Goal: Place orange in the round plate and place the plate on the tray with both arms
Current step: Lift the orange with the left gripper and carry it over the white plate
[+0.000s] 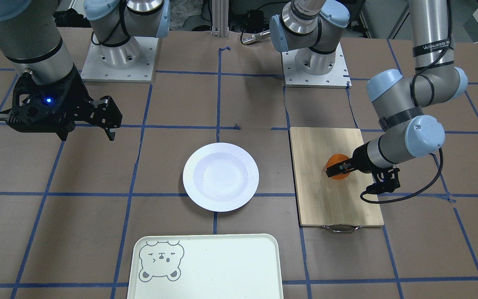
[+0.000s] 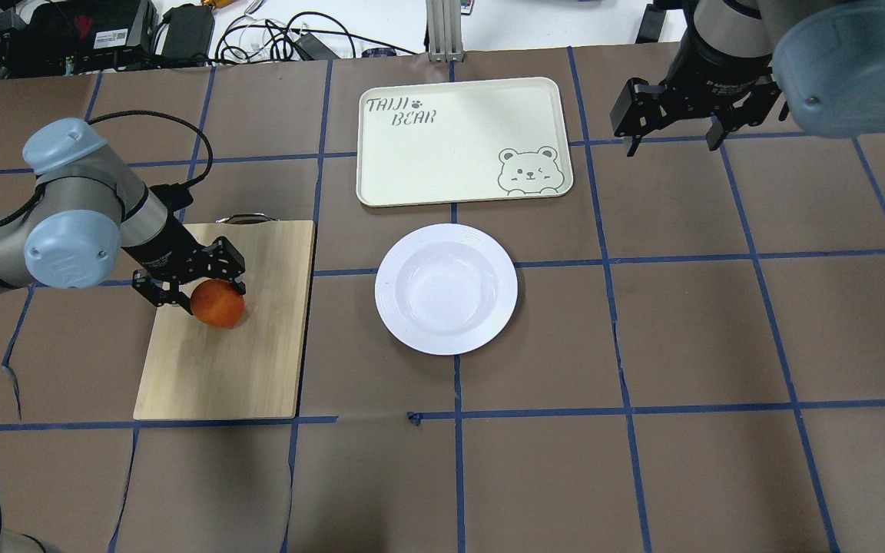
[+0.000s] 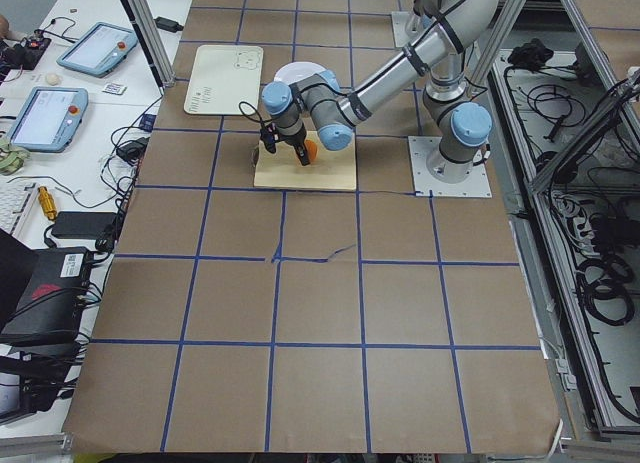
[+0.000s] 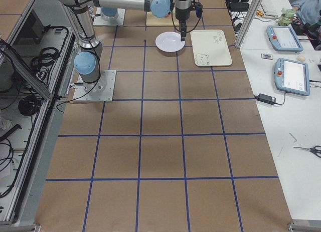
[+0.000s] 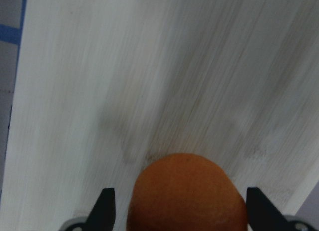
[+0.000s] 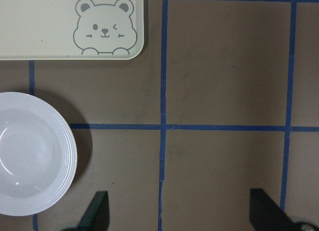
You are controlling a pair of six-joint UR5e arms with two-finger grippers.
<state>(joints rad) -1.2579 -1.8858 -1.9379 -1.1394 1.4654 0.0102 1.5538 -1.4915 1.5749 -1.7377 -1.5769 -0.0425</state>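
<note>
The orange (image 2: 217,303) rests on the bamboo cutting board (image 2: 227,361). My left gripper (image 2: 198,292) is down over the fruit and open, a finger on each side. In the left wrist view the orange (image 5: 187,193) fills most of the gap: the right fingertip (image 5: 259,206) is almost against it and a narrow gap shows by the left one. The round plate (image 2: 446,288) lies bare at the table's middle, and the tray (image 2: 462,142) sits beyond it, also bare. My right gripper (image 2: 671,115) hovers open above the table, right of the tray.
The cutting board's metal handle (image 1: 341,228) points toward the operators' side. Blue tape lines cross the brown table cover. Cables and electronics (image 2: 104,34) lie past the far edge. Both arm bases (image 1: 118,58) stand at the robot's side.
</note>
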